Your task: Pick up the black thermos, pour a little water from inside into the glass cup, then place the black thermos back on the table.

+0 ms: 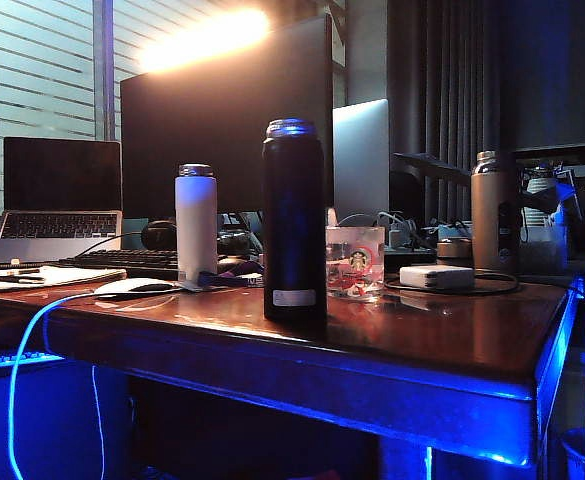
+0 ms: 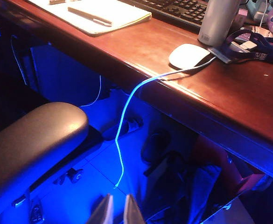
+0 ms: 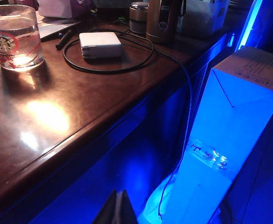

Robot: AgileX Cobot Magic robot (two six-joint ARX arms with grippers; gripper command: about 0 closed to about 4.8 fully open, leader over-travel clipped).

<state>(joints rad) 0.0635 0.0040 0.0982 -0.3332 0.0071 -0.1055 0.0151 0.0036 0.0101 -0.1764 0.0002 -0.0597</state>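
The black thermos (image 1: 294, 220) stands upright near the front of the table (image 1: 442, 340), silvery rim on top and a white label near its base. Just to its right and a little behind stands the glass cup (image 1: 355, 262) with a green logo; the right wrist view shows the glass cup (image 3: 15, 39) upright on the table (image 3: 80, 116). My left gripper (image 2: 118, 209) hangs out past the table's front edge (image 2: 211, 112) over the floor, a narrow gap between its fingers, nothing in it. My right gripper (image 3: 119, 196) is also out past the table edge, shut and empty. Neither gripper shows in the exterior view.
A white bottle (image 1: 196, 220) and a mouse (image 1: 132, 287) with a cable are left of the thermos. A white charger (image 1: 436, 276) ringed by its cord and a bronze bottle (image 1: 494, 210) are to the right. A chair armrest (image 2: 33, 140) and a cardboard box (image 3: 239, 121) stand below.
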